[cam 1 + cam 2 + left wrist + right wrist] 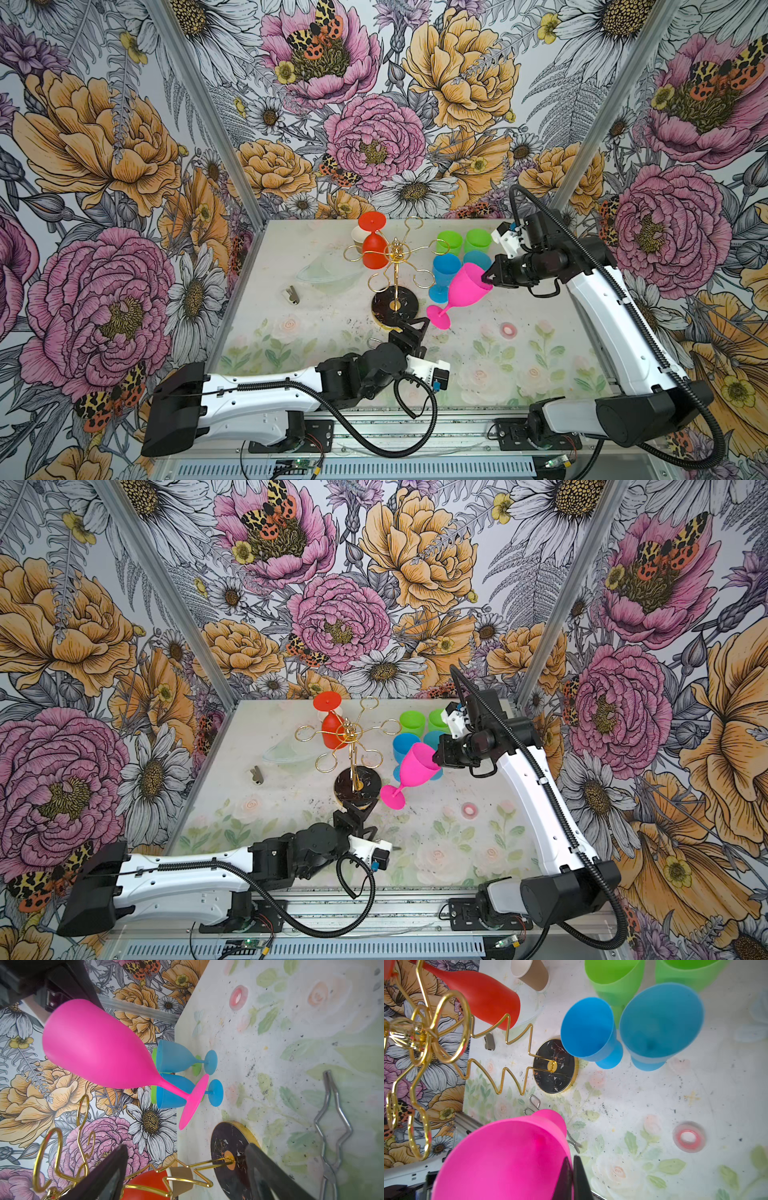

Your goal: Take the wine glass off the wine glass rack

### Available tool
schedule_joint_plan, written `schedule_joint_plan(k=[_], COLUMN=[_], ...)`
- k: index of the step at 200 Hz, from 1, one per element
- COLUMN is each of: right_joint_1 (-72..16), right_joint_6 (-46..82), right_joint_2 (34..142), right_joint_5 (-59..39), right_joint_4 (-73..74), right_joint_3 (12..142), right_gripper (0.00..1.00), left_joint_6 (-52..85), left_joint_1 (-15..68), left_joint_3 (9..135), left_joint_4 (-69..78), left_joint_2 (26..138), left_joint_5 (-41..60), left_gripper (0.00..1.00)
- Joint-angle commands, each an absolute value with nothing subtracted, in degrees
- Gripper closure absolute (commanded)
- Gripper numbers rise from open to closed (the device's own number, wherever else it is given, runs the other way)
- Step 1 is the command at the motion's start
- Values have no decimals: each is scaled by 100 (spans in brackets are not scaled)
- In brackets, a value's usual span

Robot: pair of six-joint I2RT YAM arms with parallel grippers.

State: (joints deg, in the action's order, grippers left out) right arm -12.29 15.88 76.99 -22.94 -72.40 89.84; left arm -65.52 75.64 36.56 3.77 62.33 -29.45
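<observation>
The gold wire wine glass rack (pixel 397 253) (pixel 351 731) stands mid-table on its round black base (pixel 392 307) (pixel 230 1147) (pixel 554 1068). A red wine glass (pixel 374 249) (pixel 483 995) hangs upside down from a rear-left loop. My right gripper (pixel 486 279) (pixel 435 756) (pixel 572 1159) is shut on the rim of a pink wine glass (pixel 465 286) (pixel 419 766) (pixel 99 1047) (pixel 508 1157). That glass is clear of the rack and tilted, its foot low beside the base on the right. My left gripper (pixel 409 330) (pixel 353 812) (pixel 187 1151) is open just in front of the base, holding nothing.
Two blue glasses (pixel 446 270) and two green glasses (pixel 451 241) stand upright right of the rack, behind the pink glass. A paper cup (pixel 358 235) sits behind the red glass. Steel wire tongs (pixel 332 1126), a clear dish (pixel 328 272), a small clip (pixel 292 295) and a pink tape ring (pixel 508 330) lie on the table.
</observation>
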Motion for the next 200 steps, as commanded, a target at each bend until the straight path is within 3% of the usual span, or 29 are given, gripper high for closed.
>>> schedule_joint_plan(k=[1,32,76,141,200], right_joint_1=[-1409,-1747,-2124,-2547,-2908], right_joint_6=[1495,1507,1492,1765,1880], right_joint_2=[7419,7260,7233,7470,7930], right_joint_5=[-1375,-641,90,459,901], right_joint_4=[-6811,-6478,-5948,-5289,-4984], right_joint_3=[9000,8696,8116,7554,7488], right_gripper=[100,100,100,100,100], left_joint_6=[-4993,-3069,-1326,-136,190], left_joint_1=[7748,7680,7145,5854,5039], left_joint_3=[4064,4735,4644,4120,4010], left_joint_4=[8,-1146,-1661,-2066,-2315], left_joint_2=[5994,5896,5283,3957,3545], left_joint_5=[-2963,-3361,-2987,-1741,-1240], left_gripper=[1,1,1,1,1])
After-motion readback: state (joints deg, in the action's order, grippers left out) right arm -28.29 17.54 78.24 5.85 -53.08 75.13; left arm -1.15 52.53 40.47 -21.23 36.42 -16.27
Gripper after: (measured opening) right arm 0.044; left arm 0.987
